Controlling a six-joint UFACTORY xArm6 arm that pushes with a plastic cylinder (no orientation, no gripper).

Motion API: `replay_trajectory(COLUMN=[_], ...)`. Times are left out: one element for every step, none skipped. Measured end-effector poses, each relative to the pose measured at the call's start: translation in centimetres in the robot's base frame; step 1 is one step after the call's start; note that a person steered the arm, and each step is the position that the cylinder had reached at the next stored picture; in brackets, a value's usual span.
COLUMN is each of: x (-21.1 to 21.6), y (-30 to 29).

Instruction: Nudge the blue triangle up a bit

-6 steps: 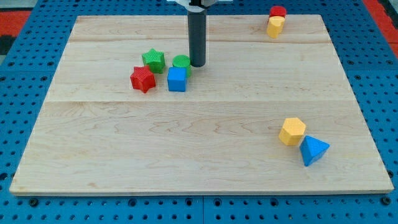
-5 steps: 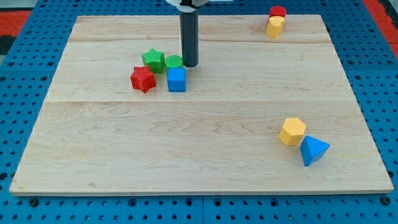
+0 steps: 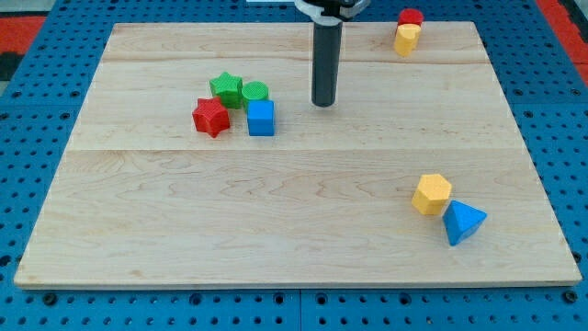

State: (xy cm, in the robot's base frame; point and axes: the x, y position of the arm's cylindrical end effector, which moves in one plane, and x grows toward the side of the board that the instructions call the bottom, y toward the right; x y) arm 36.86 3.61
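Observation:
The blue triangle [image 3: 464, 222] lies near the board's lower right, touching the yellow hexagon [image 3: 432, 194] just up and left of it. My tip [image 3: 322, 104] stands in the upper middle of the board, far up and left of the blue triangle. It is to the right of a cluster of blocks and touches none of them.
The cluster at the left holds a green star [image 3: 226, 89], a green cylinder [image 3: 255, 92], a red star [image 3: 210, 117] and a blue cube [image 3: 261, 118]. A red block [image 3: 411, 17] and a yellow block [image 3: 407, 39] sit at the top right edge of the wooden board [image 3: 294, 230].
My tip first moved left, pushing the green cylinder against the green star, then moved right, away from the cluster. The blue triangle has not moved.

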Motion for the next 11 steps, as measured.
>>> replay_trajectory(x=[2.9, 5.5, 8.2, 12.5, 16.9, 21.5, 24.8, 24.9, 24.1, 24.1, 24.1], y=[0.0, -0.2, -0.7, -1.9, -2.9, 0.6, 3.3, 5.6, 9.5, 10.1, 10.1])
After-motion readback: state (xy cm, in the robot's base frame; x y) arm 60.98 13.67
